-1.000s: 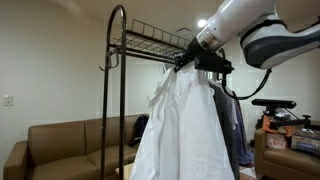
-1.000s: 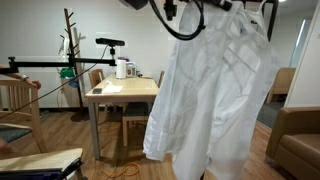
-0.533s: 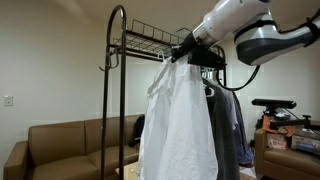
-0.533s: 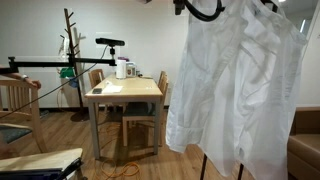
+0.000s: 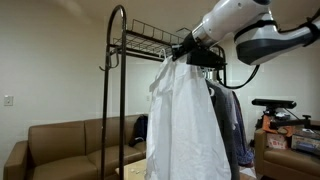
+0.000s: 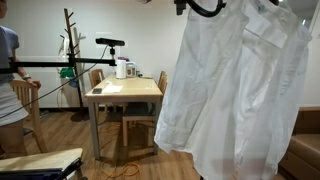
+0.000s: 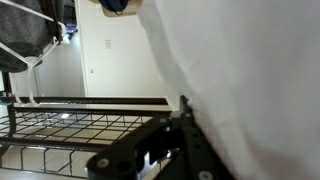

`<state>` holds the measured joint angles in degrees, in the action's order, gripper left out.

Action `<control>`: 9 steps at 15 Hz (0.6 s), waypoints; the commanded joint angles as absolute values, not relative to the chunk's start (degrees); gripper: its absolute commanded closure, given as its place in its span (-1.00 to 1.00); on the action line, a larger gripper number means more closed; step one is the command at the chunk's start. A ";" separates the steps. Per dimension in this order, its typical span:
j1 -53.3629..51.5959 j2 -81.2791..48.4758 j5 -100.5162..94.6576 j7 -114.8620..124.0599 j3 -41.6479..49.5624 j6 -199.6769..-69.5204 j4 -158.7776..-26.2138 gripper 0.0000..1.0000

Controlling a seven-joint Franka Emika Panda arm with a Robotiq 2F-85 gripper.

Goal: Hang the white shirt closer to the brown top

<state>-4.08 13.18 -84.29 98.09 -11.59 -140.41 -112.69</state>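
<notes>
I have the pincer (image 5: 181, 57) up by the top wire shelf of the rack (image 5: 112, 90). The shirt (image 5: 188, 125) hangs straight down from its tip, so I read it as clenched on the shirt's hanger, though white fabric covers the fingertips and I cannot see the grip itself. In an exterior view the shirt is in front of the rack, near its middle. Just behind its right edge is a dark strip that I take for the brown top (image 5: 213, 92), with a grey-blue garment (image 5: 238, 130) beside that. The shirt overlaps the brown top from this angle, and I cannot tell whether they touch. In the wrist view, white cloth fills the right half, the shelf grid runs across the lower left, and a dark garment (image 7: 25, 45) on a hanger shows at the upper left. I cannot tell which garment that is. In an exterior view the shirt fills the right side, loose and creased. Behind it stand a wooden tabletop (image 6: 140, 92) with chairs, a coat stand (image 6: 70, 40) and a person (image 6: 8, 85) at the left edge. A brown sofa (image 5: 70, 140) sits low behind the rack.
</notes>
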 commanded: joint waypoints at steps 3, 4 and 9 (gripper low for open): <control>-5.69 8.65 -94.32 110.01 -12.29 -133.00 -108.65 0.81; -6.07 7.62 -94.87 110.19 -11.96 -132.93 -108.16 0.81; -6.30 1.14 -96.81 107.17 -10.09 -137.44 -102.49 0.82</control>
<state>-5.65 5.32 -93.47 108.26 -11.54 -135.33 -107.92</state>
